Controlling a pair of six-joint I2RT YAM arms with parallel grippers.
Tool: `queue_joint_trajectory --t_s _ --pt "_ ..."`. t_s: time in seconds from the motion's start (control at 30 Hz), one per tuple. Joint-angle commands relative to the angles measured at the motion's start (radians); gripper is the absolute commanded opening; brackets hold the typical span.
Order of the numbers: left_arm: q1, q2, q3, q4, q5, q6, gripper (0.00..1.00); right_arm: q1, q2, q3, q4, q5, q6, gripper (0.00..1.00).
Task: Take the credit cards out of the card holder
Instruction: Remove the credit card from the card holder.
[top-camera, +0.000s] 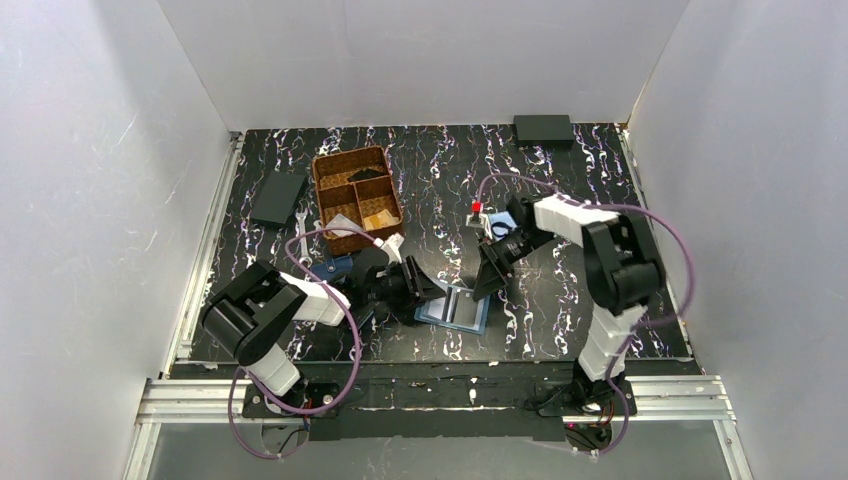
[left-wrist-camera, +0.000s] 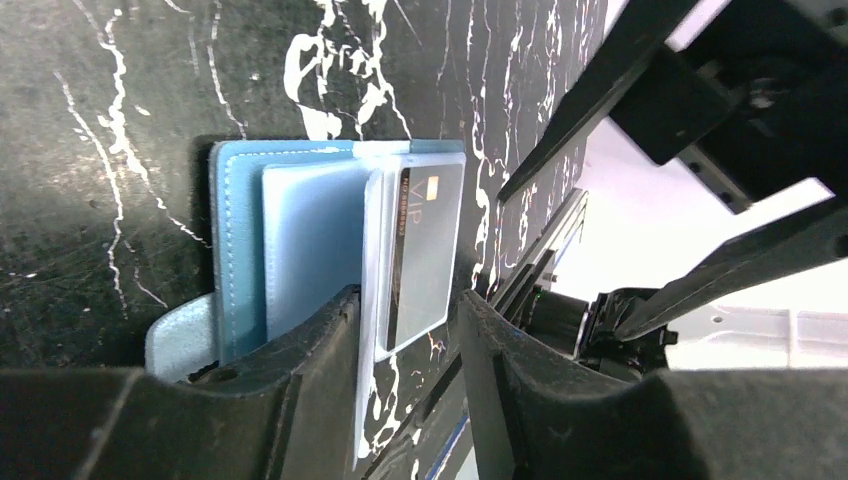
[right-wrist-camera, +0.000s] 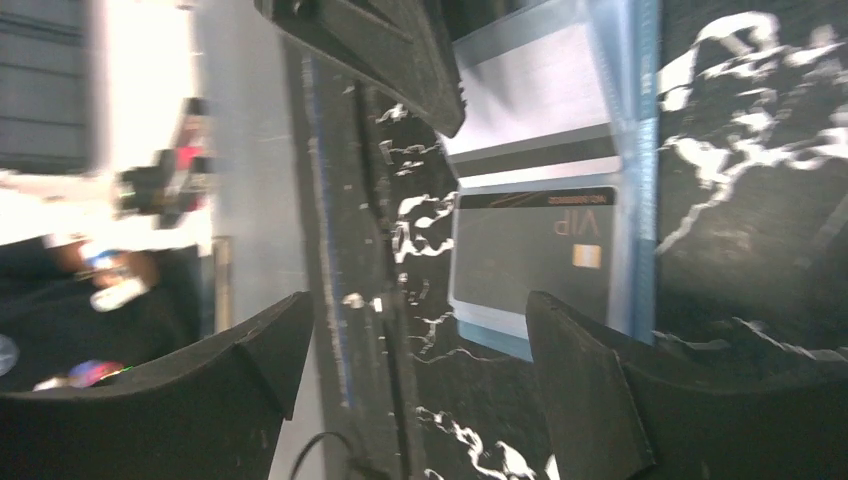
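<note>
The left gripper (left-wrist-camera: 410, 300) is set at 9 o'clock of the card holder (left-wrist-camera: 236, 230), which is laid open at 6 o'clock on the table (top-camera: 560, 200). Its jaws are held partly apart astride a white striped credit card (left-wrist-camera: 430, 240) protruding from the holder; whether the card is pinched cannot be told. At the holder's 1 o'clock the right gripper (right-wrist-camera: 420, 335) is spread wide and empty, probably to steady the holder.

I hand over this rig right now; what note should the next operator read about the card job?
Left gripper: jaws apart on either side of the white striped card; grip unclear.
Right gripper: wide open, empty, at the card holder edge.
Holder lies open on the table; VIP card and a striped card sit in it.
Done: holder opened. Left: pull the cards out.
</note>
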Motion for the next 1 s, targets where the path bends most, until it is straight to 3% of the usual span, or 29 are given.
queue_joint_trajectory --t_s 0.0,0.13,0.2,0.27,0.37,0.43,0.53,0.77,0.97 --pt "0.012 -0.052 0.039 -0.112 0.045 0.091 0.37 -0.004 -0.239 -0.073 0.386 0.206 0.315 0.88" --pt "0.014 -0.016 0.06 -0.113 0.099 0.095 0.27 -0.004 -0.307 -0.085 0.355 0.206 0.276 0.89" --pt "0.015 -0.007 0.064 -0.113 0.107 0.094 0.17 -0.003 -0.326 -0.098 0.334 0.204 0.256 0.89" --pt "0.015 -0.005 0.061 -0.113 0.109 0.097 0.0 -0.004 -0.355 -0.11 0.315 0.206 0.239 0.89" --pt "0.016 -0.034 0.049 -0.113 0.098 0.099 0.0 -0.003 -0.413 -0.15 0.331 0.189 0.232 0.9" --pt "0.016 -0.065 0.045 -0.113 0.086 0.099 0.0 -0.003 -0.464 -0.213 0.413 0.177 0.274 0.97" --pt "0.017 -0.111 0.048 -0.084 0.074 0.094 0.0 -0.004 -0.522 -0.317 0.567 0.123 0.377 0.98" --pt "0.011 -0.094 0.058 0.165 0.043 -0.006 0.0 -0.005 -0.466 -0.377 0.79 -0.08 0.66 0.98" --pt "-0.002 -0.047 0.052 0.309 0.003 -0.04 0.0 -0.03 -0.406 -0.373 0.869 -0.082 0.789 0.78"
